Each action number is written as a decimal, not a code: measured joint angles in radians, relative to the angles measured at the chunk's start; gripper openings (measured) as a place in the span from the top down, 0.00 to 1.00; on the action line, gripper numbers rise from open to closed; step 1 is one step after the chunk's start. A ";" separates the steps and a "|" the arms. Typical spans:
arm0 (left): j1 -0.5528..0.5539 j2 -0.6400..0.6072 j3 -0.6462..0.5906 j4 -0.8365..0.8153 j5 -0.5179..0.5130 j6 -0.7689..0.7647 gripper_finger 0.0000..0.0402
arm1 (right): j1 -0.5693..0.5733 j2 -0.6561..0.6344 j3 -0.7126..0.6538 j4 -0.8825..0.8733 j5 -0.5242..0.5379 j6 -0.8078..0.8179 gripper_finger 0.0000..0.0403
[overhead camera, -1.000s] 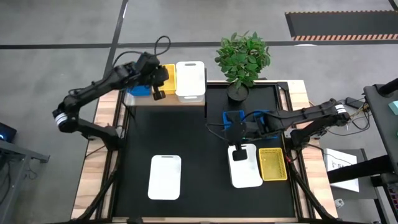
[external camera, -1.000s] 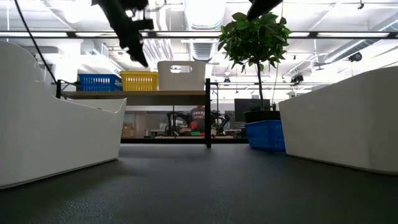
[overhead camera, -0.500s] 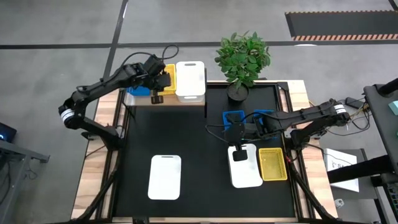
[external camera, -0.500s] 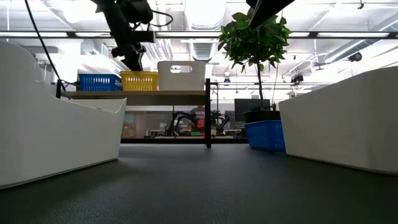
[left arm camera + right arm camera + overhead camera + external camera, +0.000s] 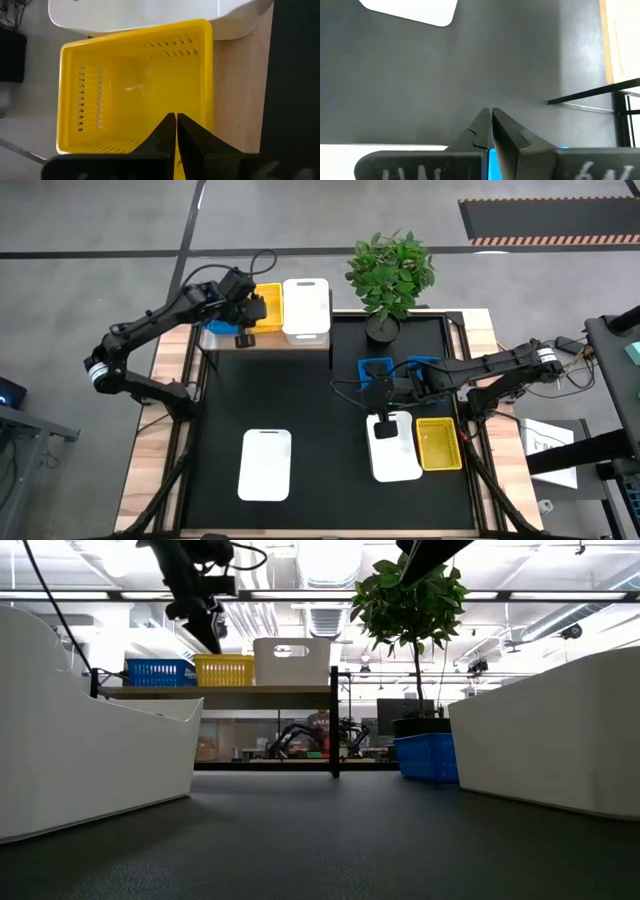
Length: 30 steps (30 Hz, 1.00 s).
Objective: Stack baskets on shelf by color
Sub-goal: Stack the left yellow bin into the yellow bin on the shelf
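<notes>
Black tabletop fills the middle of the overhead picture, and at its far left corner sits the light-wood shelf, long axis running side to side. On it, three baskets stand in a row: a blue basket at the left end, largely hidden under the left arm, a yellow basket in the middle, and a white basket on the shelf at the right end, long sides pointing away from the table. From table height all three stand upright and side by side. The yellow one looks empty in the wrist picture.

Down on the table, a white basket near the front lies alone, long axis front to back. A second white basket lies the same way on the right, with a yellow basket beside it just to its right. Two blue baskets lie near the potted plant, partly covered by the right arm.

Left gripper hovers over the shelf's front edge by the yellow basket, fingers pressed together, holding nothing. Right gripper hangs above the second white basket, fingers also closed and empty.
</notes>
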 joint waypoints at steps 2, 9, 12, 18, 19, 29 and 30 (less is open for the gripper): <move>0.000 0.003 -0.005 0.005 0.000 -0.004 1.00 | 0.000 0.000 0.000 0.000 0.000 0.002 0.98; 0.000 0.017 -0.007 -0.008 0.001 -0.020 1.00 | 0.006 0.000 0.000 -0.004 0.000 0.009 0.98; 0.000 0.013 -0.007 -0.037 0.001 -0.021 1.00 | 0.013 0.000 0.000 -0.005 0.000 0.010 0.98; 0.000 0.010 -0.003 -0.052 0.001 -0.021 1.00 | 0.019 0.000 0.000 -0.005 0.000 0.010 0.98; -0.001 0.010 -0.003 -0.052 0.001 -0.021 1.00 | 0.019 0.000 0.000 -0.005 0.000 0.013 0.98; 0.000 0.005 -0.003 -0.075 0.001 0.039 1.00 | 0.019 0.000 0.000 -0.020 0.000 0.029 0.98; 0.000 0.002 -0.003 -0.074 0.000 0.053 1.00 | 0.019 0.000 0.000 -0.024 0.000 0.033 0.98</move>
